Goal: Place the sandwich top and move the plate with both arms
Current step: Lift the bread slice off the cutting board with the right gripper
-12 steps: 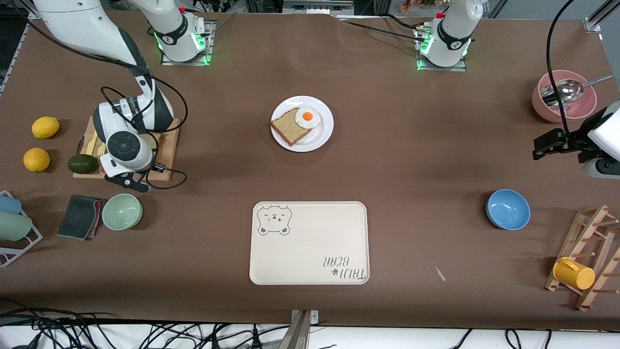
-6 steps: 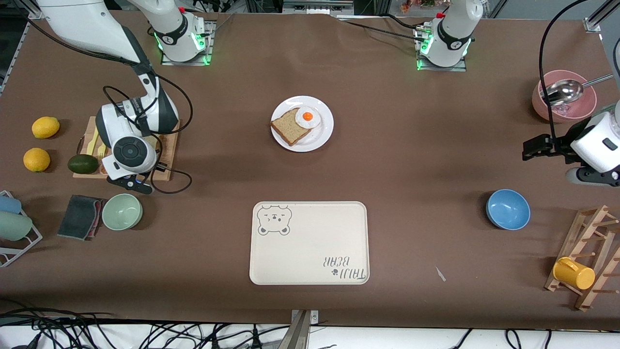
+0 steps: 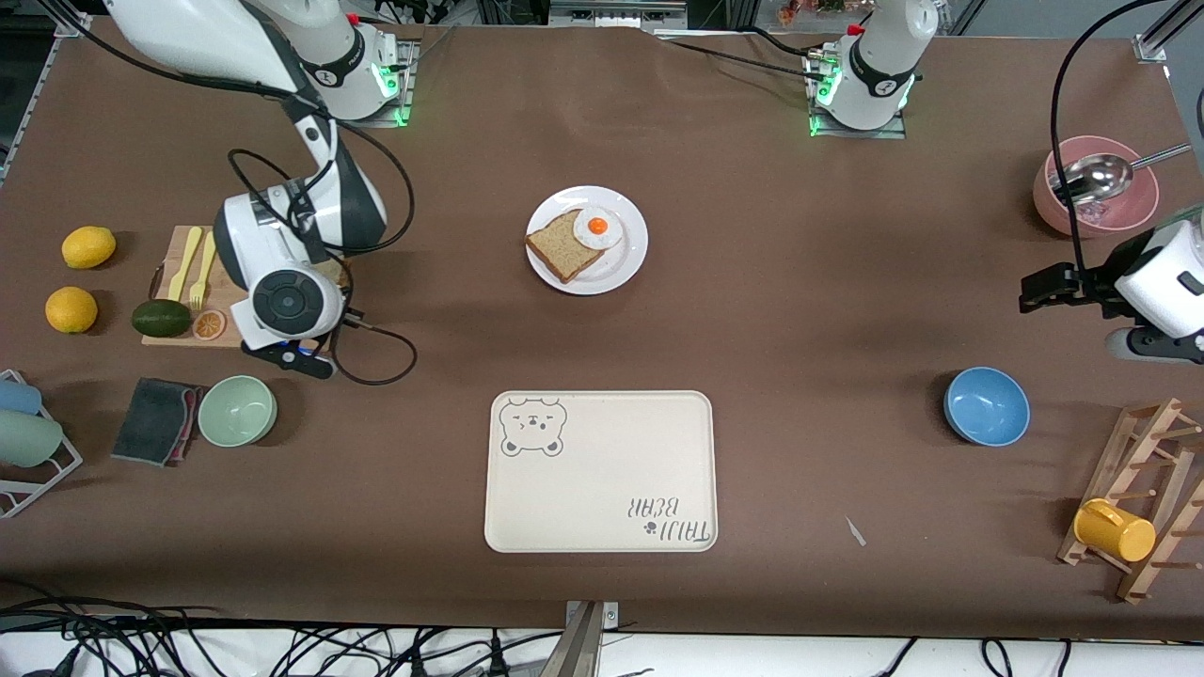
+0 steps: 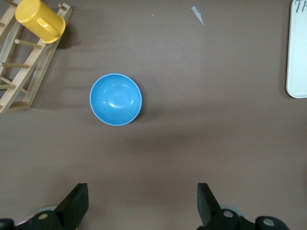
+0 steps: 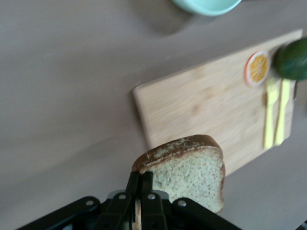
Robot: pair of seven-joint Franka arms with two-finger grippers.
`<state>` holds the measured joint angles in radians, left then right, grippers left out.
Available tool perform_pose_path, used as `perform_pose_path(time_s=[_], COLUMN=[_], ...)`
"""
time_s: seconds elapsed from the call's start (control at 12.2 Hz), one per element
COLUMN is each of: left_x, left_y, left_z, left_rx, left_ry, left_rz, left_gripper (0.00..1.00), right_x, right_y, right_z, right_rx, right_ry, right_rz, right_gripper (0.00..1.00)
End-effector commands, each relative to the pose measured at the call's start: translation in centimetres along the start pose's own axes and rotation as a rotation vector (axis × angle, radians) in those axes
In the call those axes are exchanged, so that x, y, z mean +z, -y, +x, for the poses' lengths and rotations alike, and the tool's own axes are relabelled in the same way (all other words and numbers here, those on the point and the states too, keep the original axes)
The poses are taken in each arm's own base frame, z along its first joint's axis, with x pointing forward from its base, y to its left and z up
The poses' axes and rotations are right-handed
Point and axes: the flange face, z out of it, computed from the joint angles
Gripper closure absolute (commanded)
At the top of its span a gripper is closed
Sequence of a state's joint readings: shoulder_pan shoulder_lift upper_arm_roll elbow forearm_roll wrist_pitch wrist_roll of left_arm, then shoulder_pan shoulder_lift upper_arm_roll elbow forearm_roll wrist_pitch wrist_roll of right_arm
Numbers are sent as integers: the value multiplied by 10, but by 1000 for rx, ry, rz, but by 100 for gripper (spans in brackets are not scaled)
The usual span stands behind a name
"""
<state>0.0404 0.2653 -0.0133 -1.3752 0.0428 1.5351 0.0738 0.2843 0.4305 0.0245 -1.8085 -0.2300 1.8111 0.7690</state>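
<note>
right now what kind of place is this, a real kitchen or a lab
Probably a robot lab's mock kitchen table: two arm bases are bolted to a brown cloth-covered table, loose cables hang off its edge, and food sits staged, such as the plate with bread and a fried egg.

A: From my front camera I look down from high across the table [image 3: 800, 282], facing both arm bases.

B: My left wrist camera looks straight down, near the blue bowl [image 4: 115, 99]; front shares it, plus the tray [image 4: 298, 52] corner.

A: My right wrist camera sits close above the cutting board [image 5: 211, 110], shared with front.
</note>
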Motion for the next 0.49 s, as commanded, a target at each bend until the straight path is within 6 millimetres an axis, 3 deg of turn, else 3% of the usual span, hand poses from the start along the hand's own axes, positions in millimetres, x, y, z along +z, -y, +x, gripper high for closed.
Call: perform_pose_path(time_s=[0.0, 0.25, 0.41], left_x=[-11, -14, -16], left_y=[28, 18, 17], left_z=[-5, -1, 2], left_rx=[-37, -24, -21], left_ry=[-27, -54, -84], left_rz=[-18, -15, -9], left_gripper=[0, 0, 0], right_x=[-25, -52, -69], right_y=[53, 120, 151], right_z=[-46, -103, -131], right_rx=[43, 50, 69], right_ry=[20, 76, 106], right_rz=[28, 59, 73], right_gripper=[100, 100, 100])
